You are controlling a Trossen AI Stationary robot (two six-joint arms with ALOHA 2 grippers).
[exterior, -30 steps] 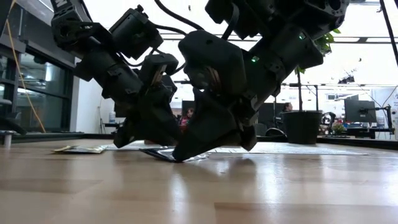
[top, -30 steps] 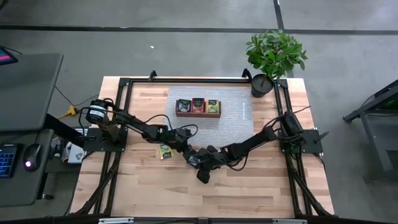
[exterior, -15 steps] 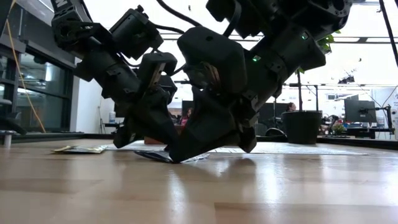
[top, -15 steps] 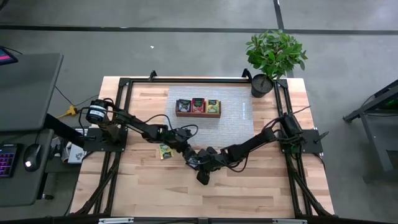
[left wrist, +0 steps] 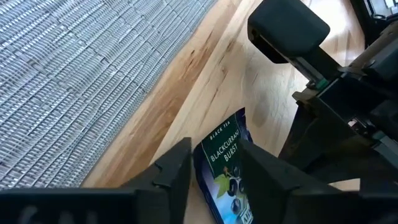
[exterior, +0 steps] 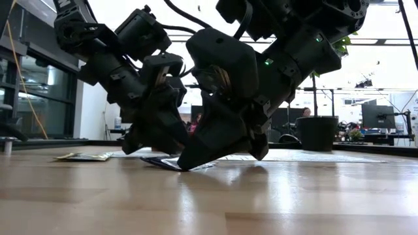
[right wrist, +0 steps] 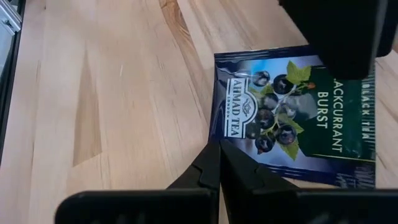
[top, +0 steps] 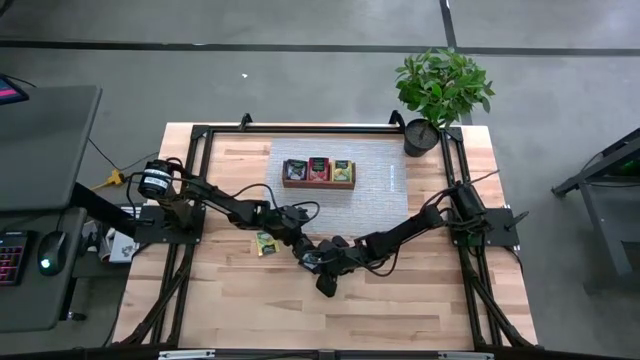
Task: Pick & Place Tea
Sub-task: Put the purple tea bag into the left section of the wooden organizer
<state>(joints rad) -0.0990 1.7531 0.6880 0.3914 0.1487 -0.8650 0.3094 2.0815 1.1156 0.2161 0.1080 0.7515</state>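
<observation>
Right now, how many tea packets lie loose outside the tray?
2: a yellow-green packet on bare wood beside the left arm, and a dark blackcurrant packet where the arms meet. The arms may hide more.

Two arms, both reaching to the middle of the table

Left arm: stretched in from its base, left hand (top: pixel 300 244) tipped down at the table, fingers (left wrist: pixel 171 171) parted. Right arm: stretched in from the opposite side, right hand (top: pixel 325 283) tipped down just beside the left, fingers (right wrist: pixel 208 171) pressed together, tips at the table.
</observation>
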